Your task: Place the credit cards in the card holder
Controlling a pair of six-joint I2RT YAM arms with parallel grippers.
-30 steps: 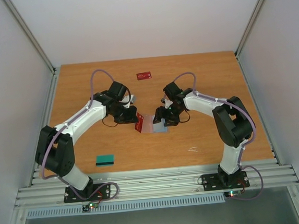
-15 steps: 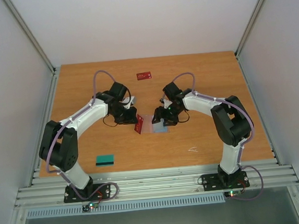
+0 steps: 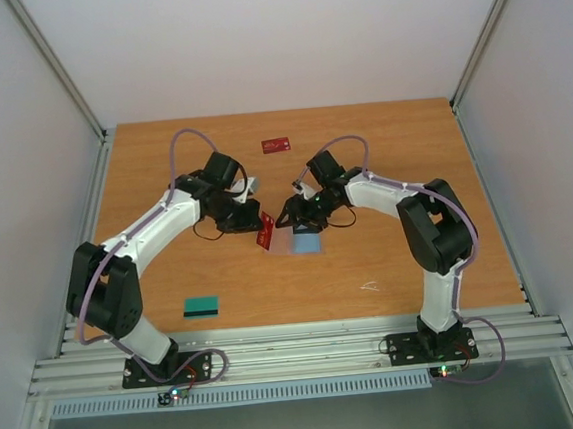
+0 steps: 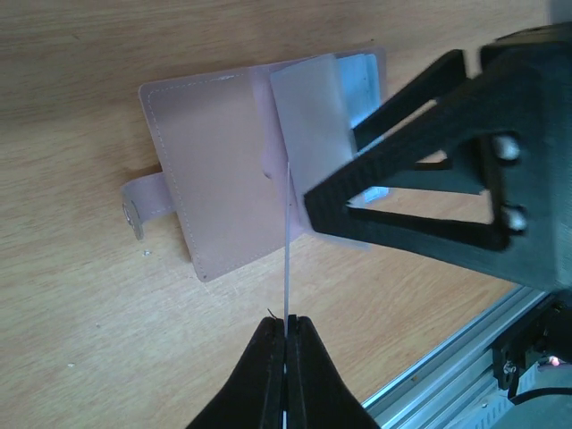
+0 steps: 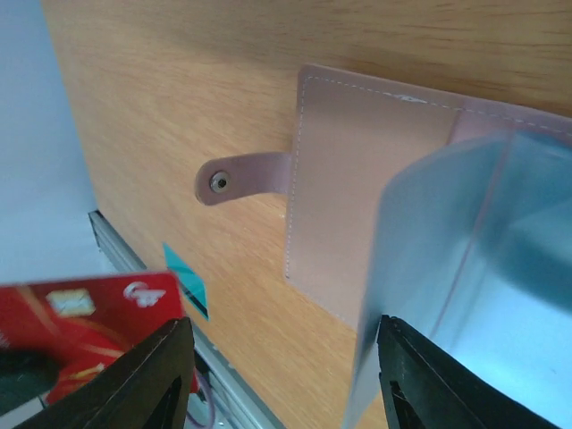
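Observation:
The card holder (image 3: pixel 307 241) lies open on the table between my arms, pinkish-tan with a pale blue clear flap (image 5: pixel 465 259) standing up. It also shows in the left wrist view (image 4: pixel 214 170). My left gripper (image 4: pixel 286 329) is shut on a red card (image 3: pixel 266 232), seen edge-on in the left wrist view (image 4: pixel 288 259) just at the holder's edge. My right gripper (image 5: pixel 281 366) is open over the holder, one finger (image 5: pixel 420 384) against the clear flap. A second red card (image 3: pixel 276 144) lies at the back. The teal card (image 3: pixel 201 305) lies front left.
The holder's strap with a snap (image 5: pixel 234 179) sticks out to one side. A tiny white scrap (image 3: pixel 370 286) lies front right. The two grippers (image 3: pixel 265 226) (image 3: pixel 293 214) are close together. The metal rail (image 3: pixel 298 349) runs along the table's near edge.
My right gripper has moved left and back across the holder, towards the left gripper. My left gripper has shifted slightly with the red card still in it.

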